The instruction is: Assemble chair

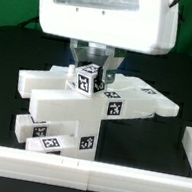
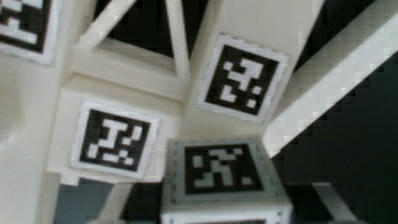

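Observation:
The chair is a blocky white cluster of tagged parts (image 1: 64, 106) in the middle of the black table, with a long block (image 1: 149, 99) sticking out toward the exterior view's right. My gripper (image 1: 89, 71) hangs straight over the cluster, shut on a small tagged cube (image 1: 85, 80) that sits at the cluster's top. In the wrist view the same cube (image 2: 217, 168) lies between my fingertips (image 2: 118, 203), with my gripper (image 2: 222, 200) around it. Behind it show the tagged faces of the long blocks (image 2: 240, 78). Whether the cube touches the parts below is hidden.
A long plain white rail (image 1: 81, 173) runs along the front edge of the table. A second rail piece (image 1: 188, 150) stands at the exterior view's right. Two short tagged blocks (image 1: 39, 133) lie low at the cluster's left front.

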You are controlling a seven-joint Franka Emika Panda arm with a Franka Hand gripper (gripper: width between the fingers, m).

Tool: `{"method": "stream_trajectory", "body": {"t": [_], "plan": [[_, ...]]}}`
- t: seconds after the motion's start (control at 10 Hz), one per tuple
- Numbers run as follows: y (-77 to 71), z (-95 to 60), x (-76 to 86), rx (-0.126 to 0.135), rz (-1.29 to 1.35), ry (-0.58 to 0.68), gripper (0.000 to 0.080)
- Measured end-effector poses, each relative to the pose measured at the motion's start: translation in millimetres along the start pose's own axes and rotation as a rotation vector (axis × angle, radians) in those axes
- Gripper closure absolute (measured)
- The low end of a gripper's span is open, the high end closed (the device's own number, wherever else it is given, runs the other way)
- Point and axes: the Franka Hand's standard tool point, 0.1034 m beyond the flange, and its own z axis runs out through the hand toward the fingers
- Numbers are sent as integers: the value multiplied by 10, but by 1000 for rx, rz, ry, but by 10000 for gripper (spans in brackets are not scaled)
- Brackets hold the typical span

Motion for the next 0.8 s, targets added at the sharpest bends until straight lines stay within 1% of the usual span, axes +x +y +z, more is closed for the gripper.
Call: {"method": "stream_trajectory", "body": {"t": [0.8], "plan": [[-54,8,-57,21,473,-24,512]]}}
